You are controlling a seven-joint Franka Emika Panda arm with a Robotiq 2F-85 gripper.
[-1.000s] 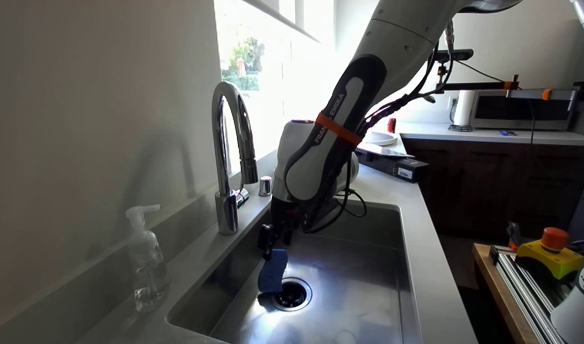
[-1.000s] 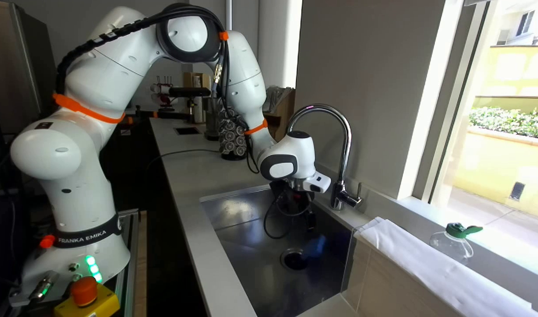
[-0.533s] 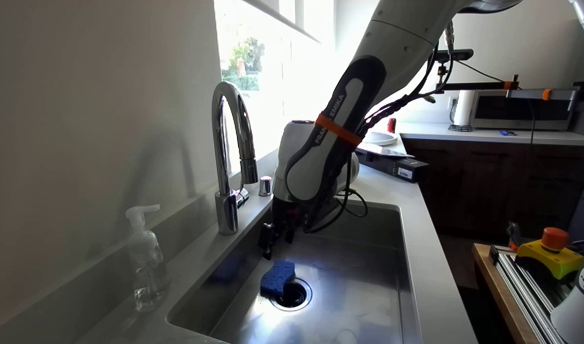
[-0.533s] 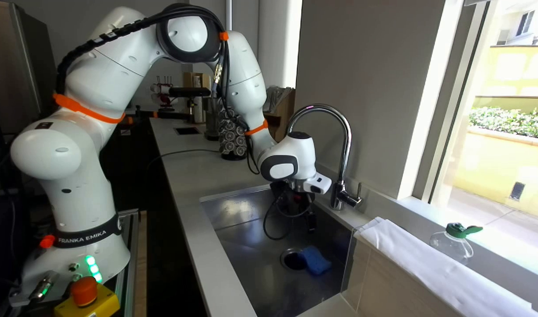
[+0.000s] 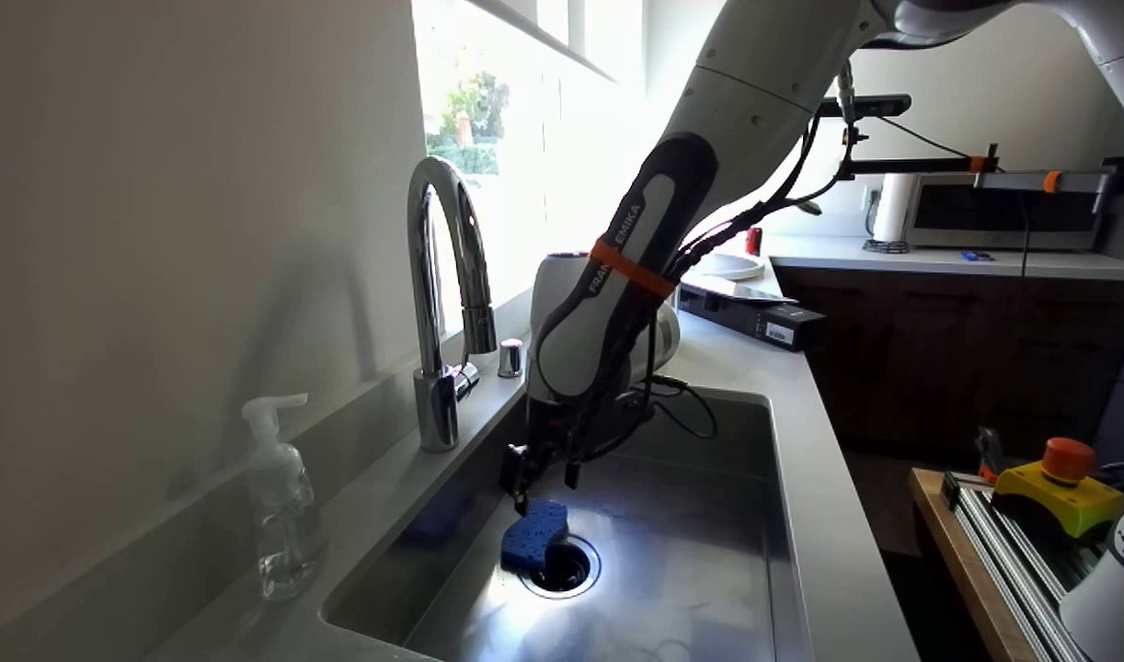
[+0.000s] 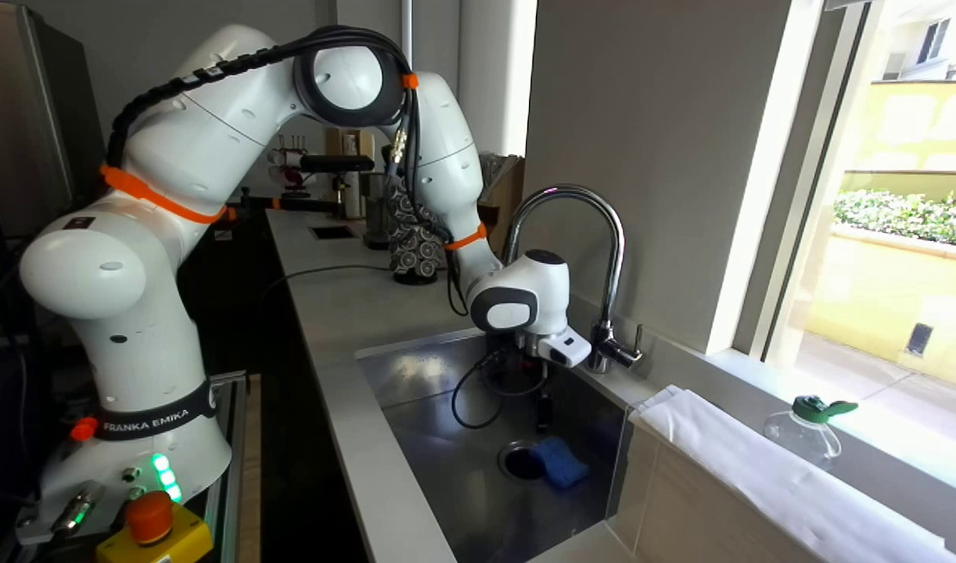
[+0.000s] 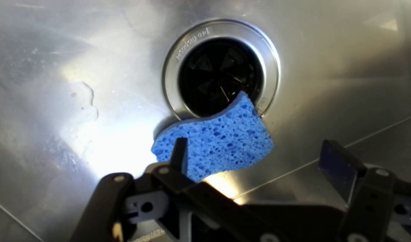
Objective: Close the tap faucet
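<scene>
"Chrome identifies your tap faucet [image 5: 425, 294] in an exterior view: an arched spout over a thick cylindrical base, upright on the counter [image 5: 373, 506] beside the sink [image 5: 700, 524]. Do you find your gripper [image 5: 546, 492] there?"

"Yes: it points down into the sink. Just below it, a blue sponge [image 5: 534, 535] overlaps the drain [image 5: 567, 572]; a clear soap dispenser [image 5: 281, 515] stands on the counter."

"In an exterior view you can read the lever [image 6: 639, 338], pointing up at the side of the faucet's base, apart from your gripper. The tip of the spout is hidden behind your arm [image 6: 349, 82]. A white cloth [image 6: 783, 469] lies near the sink. Now turn to the wrist view."

"There, your gripper's two fingers [image 7: 338, 168] stand wide, with a broad gap between them. Compare the sponge: it lies across part of the drain's rim, one corner reaching over the dark opening, and one finger crosses in front of it. Whether that finger touches the sponge, you cannot tell."
</scene>
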